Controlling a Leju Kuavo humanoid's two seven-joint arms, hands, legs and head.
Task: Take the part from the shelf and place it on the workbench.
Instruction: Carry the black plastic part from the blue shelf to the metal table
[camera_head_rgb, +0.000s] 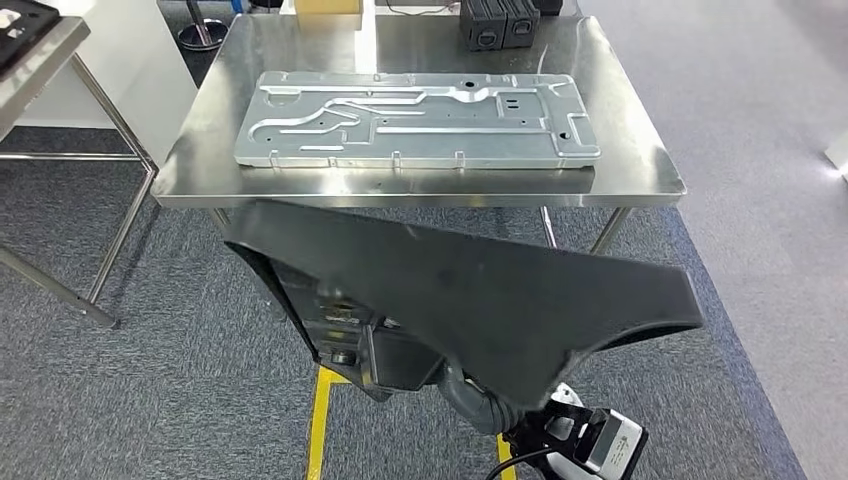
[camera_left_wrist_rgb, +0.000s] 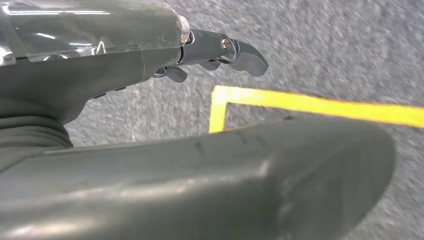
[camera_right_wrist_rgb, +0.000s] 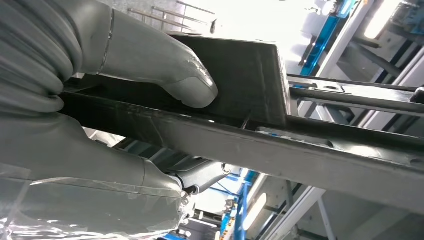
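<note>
Black and broad, the part you are carrying hangs tilted in front of the tabletop, short of its near edge and not yet over it. Your right hand holds it, thumb pressed on one face of a flange with the fingers under the other. Your left hand is empty and away from the part, fingers loosely curled over the carpet; it bears none of the load. So the whole wide panel hangs off one grip near an end, and it could twist or slip as you reach forward. Watch the metal plate lying across the middle of the tabletop: it takes most of the surface, so the part may land on it, scrape it, or push it toward the black boxes behind the plate. The part also hangs below the tabletop's near edge in your head view, so you could clip that edge coming in too low.
</note>
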